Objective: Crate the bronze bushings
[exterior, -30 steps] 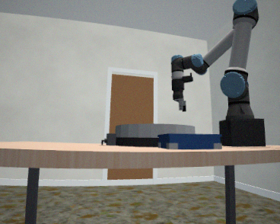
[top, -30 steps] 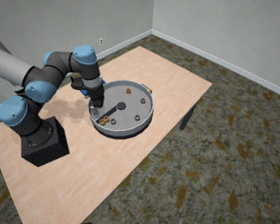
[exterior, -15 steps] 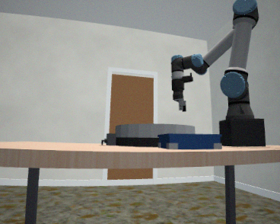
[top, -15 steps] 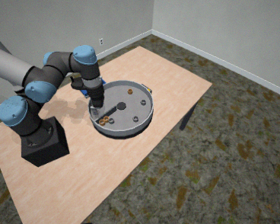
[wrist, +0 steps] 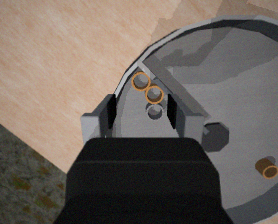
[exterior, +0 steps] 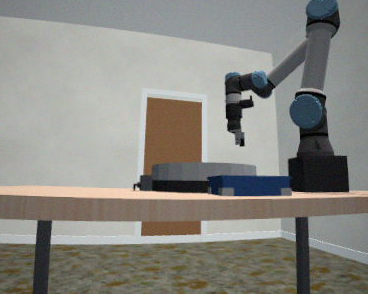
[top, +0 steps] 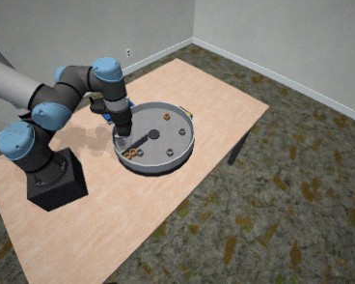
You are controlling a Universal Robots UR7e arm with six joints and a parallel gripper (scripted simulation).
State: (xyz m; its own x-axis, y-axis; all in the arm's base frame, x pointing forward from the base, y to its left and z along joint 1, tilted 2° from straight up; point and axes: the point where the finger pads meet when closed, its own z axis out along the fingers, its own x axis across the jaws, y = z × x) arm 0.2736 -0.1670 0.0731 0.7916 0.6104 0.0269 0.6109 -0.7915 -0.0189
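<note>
The turning table (top: 154, 168) (exterior: 203, 172) (wrist: 240, 95) is a grey round tray with a raised wall. Two bronze bushings (top: 133, 152) (wrist: 163, 94) stand touching or nearly touching by the bar, near the wall. A steel bushing (top: 140, 155) (wrist: 155, 118) is close beside them. Another bronze bushing (top: 167, 117) (wrist: 264, 166) is across the disc. Two more steel bushings, one (top: 182, 131) at the right and one (top: 170, 152) at the front, show in the top view. My gripper (exterior: 240, 141) (wrist: 141, 104) is open and empty, above the bushings by the bar. The blue crate (top: 107, 118) (exterior: 250, 185) is partly hidden behind the arm; its inside is hidden.
A dark bar (top: 135, 145) (wrist: 175, 82) runs from the central hub (top: 153, 134) (wrist: 216, 136) to the wall of the turning table. The black robot base (top: 58, 188) (exterior: 318, 173) stands on the wooden table (top: 99, 213) (exterior: 103, 207). A small device (top: 187, 112) sits at the turning table's outer edge.
</note>
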